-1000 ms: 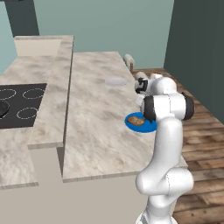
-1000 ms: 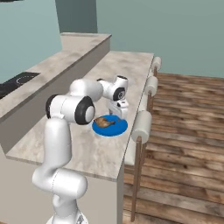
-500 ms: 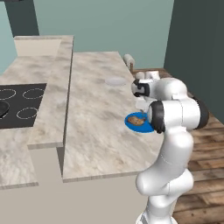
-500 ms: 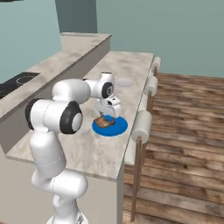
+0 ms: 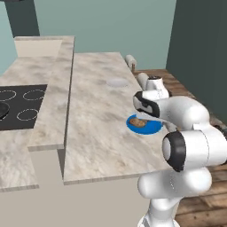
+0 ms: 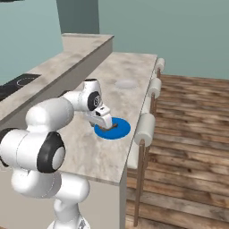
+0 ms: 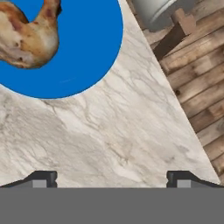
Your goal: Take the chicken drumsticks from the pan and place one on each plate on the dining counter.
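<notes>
One golden-brown chicken drumstick (image 7: 26,33) lies on the bright blue plate (image 7: 87,52), which rests on the marbled dining counter (image 7: 109,131). In the base views the blue plate (image 5: 148,127) (image 6: 117,130) sits near the counter's stool-side edge, with the drumstick (image 5: 138,122) on it. My gripper (image 7: 112,179) (image 5: 148,115) (image 6: 106,124) hangs open and empty just above the counter beside the plate, clear of the drumstick. The pale grey-white plate (image 5: 117,82) (image 6: 126,83) lies bare farther along the counter. A dark rounded edge of the pan (image 5: 2,110) shows on the stove.
The black stove top (image 5: 22,106) with white burner rings sits on the lower counter to the left. White-cushioned stools (image 6: 145,129) (image 7: 151,11) line the dining counter's outer edge, over a wooden floor (image 6: 188,147). A raised ledge (image 5: 57,88) separates stove and dining counter.
The arm has folded and its elbow has swung toward the base. The hand has shifted to the blue plate's near side. The drumstick stays on the plate; the jaws remain wide.
</notes>
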